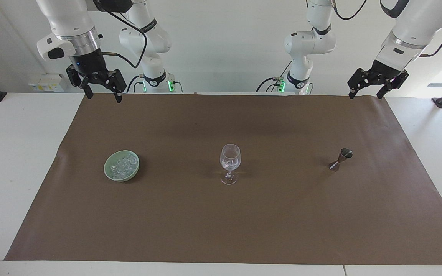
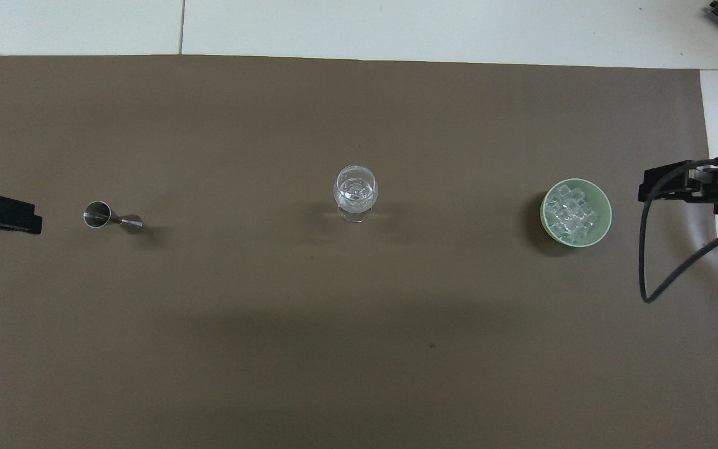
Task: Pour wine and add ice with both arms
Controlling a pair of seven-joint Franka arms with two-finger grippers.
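Right claw point(image 1: 102, 94) hangs spread and empty over the mat's corner; left claw point(image 1: 365, 92) likewise; ice point(image 1: 123, 165) fills the green bowl point(image 1: 109, 173); wine glass point(image 1: 230, 163) stands mid-desk.

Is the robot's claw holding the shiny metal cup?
No, the small double-ended metal measuring cup stands alone on the brown mat.

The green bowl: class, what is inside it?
The green bowl holds a pile of clear ice cubes. The cubes cover most of the bowl's bottom, so anything beneath them cannot be seen.
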